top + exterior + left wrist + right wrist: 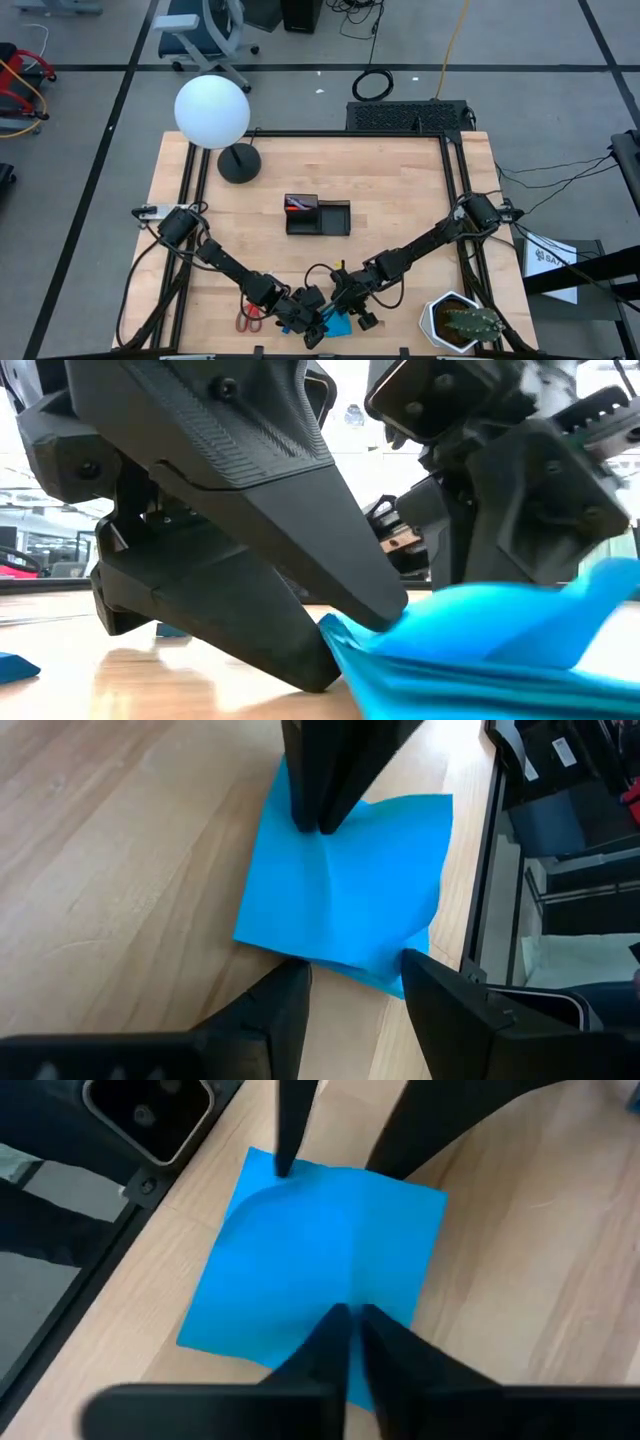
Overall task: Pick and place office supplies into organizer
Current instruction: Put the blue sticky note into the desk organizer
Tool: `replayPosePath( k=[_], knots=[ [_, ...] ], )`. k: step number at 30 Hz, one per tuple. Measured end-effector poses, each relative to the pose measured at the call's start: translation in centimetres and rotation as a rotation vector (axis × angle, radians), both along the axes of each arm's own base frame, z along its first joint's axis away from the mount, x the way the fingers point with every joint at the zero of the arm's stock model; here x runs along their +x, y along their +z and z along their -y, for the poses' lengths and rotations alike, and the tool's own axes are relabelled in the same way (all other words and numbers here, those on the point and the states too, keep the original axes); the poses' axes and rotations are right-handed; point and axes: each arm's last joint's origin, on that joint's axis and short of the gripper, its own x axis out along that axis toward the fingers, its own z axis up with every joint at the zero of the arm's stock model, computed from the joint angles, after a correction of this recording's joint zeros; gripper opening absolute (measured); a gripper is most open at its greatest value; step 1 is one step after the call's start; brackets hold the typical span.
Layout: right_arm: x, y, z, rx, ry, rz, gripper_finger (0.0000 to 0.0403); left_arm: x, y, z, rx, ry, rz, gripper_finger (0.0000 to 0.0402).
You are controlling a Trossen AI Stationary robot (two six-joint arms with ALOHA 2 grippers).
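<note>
The blue square notepad (340, 323) lies on the wooden table near its front edge, and both grippers meet over it. My right gripper (352, 1315) is shut on the paper. My left gripper (355, 965) stands open at the opposite edge of the pad, one finger near each end of that edge. Red-handled scissors (248, 318) lie flat on the table to the left of the pad. The black organizer (318, 215) stands at the table's middle with something red in its left compartment. My right gripper pinches a raised fold of the notepad's paper (350, 1280) between its two fingers, near the pad's edge on that arm's side. The fingers slant down from the table's right. The paper humps up (500, 630) while the pad's other edges stay on the table. One sheet or several, I cannot tell. My left gripper has its fingertips (405, 965) at the pad's edge; whether they touch it I cannot tell.
A lamp with a white globe (212, 112) and a round black base (238, 163) stands at the far left. A potted cactus (462, 322) stands at the near right corner. A black frame rail (458, 190) runs along the table's sides. Bare wood lies around the organizer.
</note>
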Motion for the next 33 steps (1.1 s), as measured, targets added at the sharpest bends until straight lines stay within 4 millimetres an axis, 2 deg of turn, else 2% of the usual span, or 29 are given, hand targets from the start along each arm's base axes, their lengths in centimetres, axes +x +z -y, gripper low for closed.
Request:
replayPosePath(
  k=[6, 10, 16, 20, 27, 33],
  knots=[
    [0.2, -1.3, 0.8, 0.074, -0.070, -0.106, 0.0001, 0.0, 0.0, 0.0, -0.004, 0.003, 0.001, 0.0168],
    [0.4, -1.3, 0.9, 0.083, -0.081, -0.102, 0.0000, 0.0, 0.0, 0.0, -0.011, 0.009, -0.002, 0.0168],
    [0.8, 0.1, 1.6, 0.092, -0.105, -0.062, 0.0000, -0.2, 0.0, 0.4, -0.015, 0.007, -0.005, 0.0168],
    [1.1, 1.7, 2.4, 0.099, -0.131, -0.019, 0.0000, -0.9, 0.9, 0.1, 0.039, 0.021, -0.032, 0.0156],
    [1.1, 3.5, 4.2, 0.053, -0.169, -0.005, 0.0000, -1.9, 5.1, -1.4, 0.155, -0.018, -0.021, 0.0093],
    [0.9, 5.1, 5.5, 0.047, -0.204, 0.005, 0.0000, -2.4, 8.9, -2.9, 0.201, 0.004, 0.048, 0.0064]
  ],
)
